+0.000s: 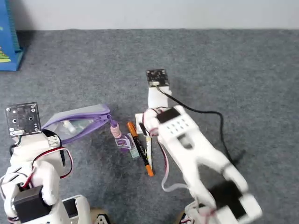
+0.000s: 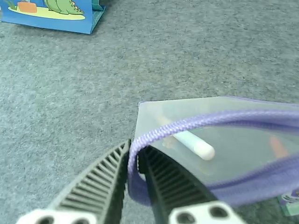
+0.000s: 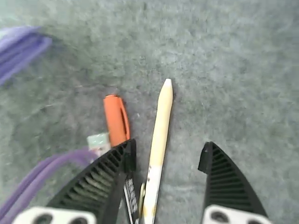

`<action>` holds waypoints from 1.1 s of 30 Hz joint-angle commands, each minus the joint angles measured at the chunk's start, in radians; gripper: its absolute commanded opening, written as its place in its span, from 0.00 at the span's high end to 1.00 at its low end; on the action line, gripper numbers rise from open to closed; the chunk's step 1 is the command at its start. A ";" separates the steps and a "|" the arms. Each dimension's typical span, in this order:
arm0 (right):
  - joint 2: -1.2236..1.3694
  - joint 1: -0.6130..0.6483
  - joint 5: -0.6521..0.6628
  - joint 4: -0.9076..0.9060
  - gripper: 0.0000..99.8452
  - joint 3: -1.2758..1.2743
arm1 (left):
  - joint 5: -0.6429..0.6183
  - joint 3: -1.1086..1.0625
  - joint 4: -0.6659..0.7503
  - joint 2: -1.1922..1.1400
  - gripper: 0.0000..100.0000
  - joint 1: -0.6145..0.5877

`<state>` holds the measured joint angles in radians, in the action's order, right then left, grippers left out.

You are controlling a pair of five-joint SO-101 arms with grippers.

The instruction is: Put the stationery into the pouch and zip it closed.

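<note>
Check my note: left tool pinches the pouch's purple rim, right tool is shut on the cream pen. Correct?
No. The right wrist view shows the right tool open, astride the cream pen, not shut on it. The left tool does pinch the pouch rim.

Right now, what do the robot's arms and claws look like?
Both are chunky white plastic. The left arm has looped red wires; a black cable trails by the right arm. The left gripper and right gripper have black ribbed pointed fingers on white bases.
</note>
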<state>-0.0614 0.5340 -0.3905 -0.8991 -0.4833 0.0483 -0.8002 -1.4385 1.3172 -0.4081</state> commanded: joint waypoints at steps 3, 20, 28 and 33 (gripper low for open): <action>0.229 -0.016 -0.005 -0.008 0.79 0.199 | -0.005 0.005 -0.002 0.009 0.99 -0.006; 0.420 -0.159 0.166 -0.013 0.99 0.295 | -0.005 0.005 -0.002 0.009 0.99 -0.005; 0.219 -0.245 0.278 -0.010 0.99 0.186 | -0.005 0.005 -0.002 0.009 0.99 -0.003; -0.067 -0.222 0.330 -0.004 0.99 0.035 | -0.005 0.005 -0.002 0.009 0.99 -0.003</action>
<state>0.0767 0.3191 -0.0852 -0.9083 -0.4112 0.0483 -0.8002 -1.4385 1.3172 -0.4081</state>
